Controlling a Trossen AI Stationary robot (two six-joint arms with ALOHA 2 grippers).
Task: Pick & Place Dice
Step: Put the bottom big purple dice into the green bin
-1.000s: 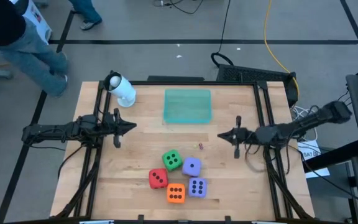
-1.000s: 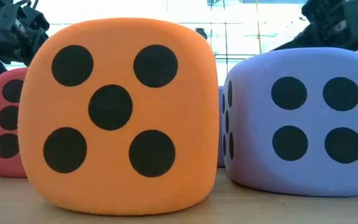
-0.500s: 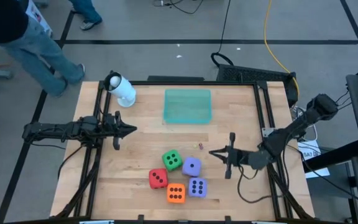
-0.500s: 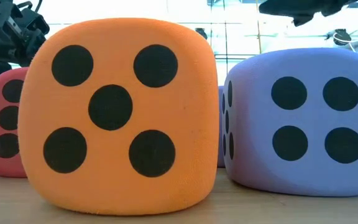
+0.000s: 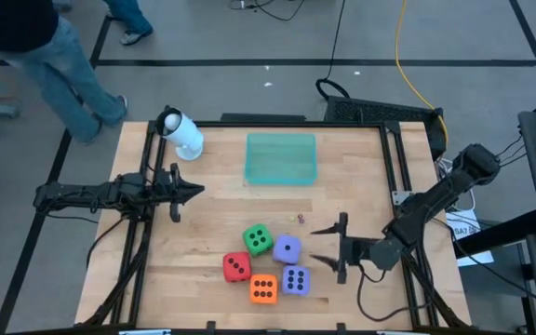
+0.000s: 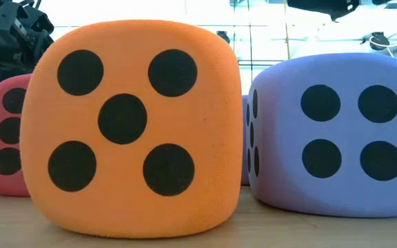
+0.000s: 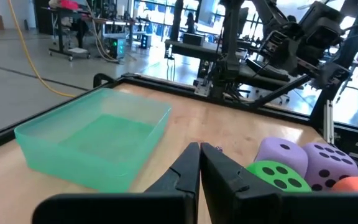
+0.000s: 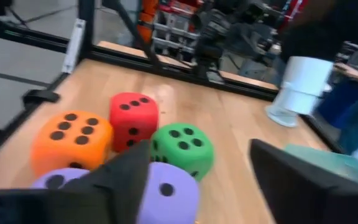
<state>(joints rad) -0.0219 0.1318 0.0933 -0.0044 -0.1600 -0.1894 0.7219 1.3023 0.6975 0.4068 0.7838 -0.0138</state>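
Five dice sit in a cluster on the table's near middle: green (image 5: 258, 239), red (image 5: 236, 268), orange (image 5: 264, 289) and two light purple (image 5: 288, 249) (image 5: 295, 279). My right gripper (image 5: 320, 245) is open just right of the upper purple die, its fingers pointing toward the table's left and touching nothing. In the right wrist view the purple die (image 8: 166, 193) lies ahead of the fingers, with the green (image 8: 182, 148), red (image 8: 133, 118) and orange (image 8: 70, 142) dice behind it. My left gripper (image 5: 198, 193) waits shut at the table's left.
A translucent teal tray (image 5: 281, 158) lies at the far middle of the table. A white cylindrical object (image 5: 182, 135) stands at the far left corner. A tiny purple bit (image 5: 300, 219) lies between tray and dice. A person walks beyond the table's far left.
My right gripper has swung toward the table's near edge and leftward, up to the purple die, and has opened from shut. The dice have not moved.
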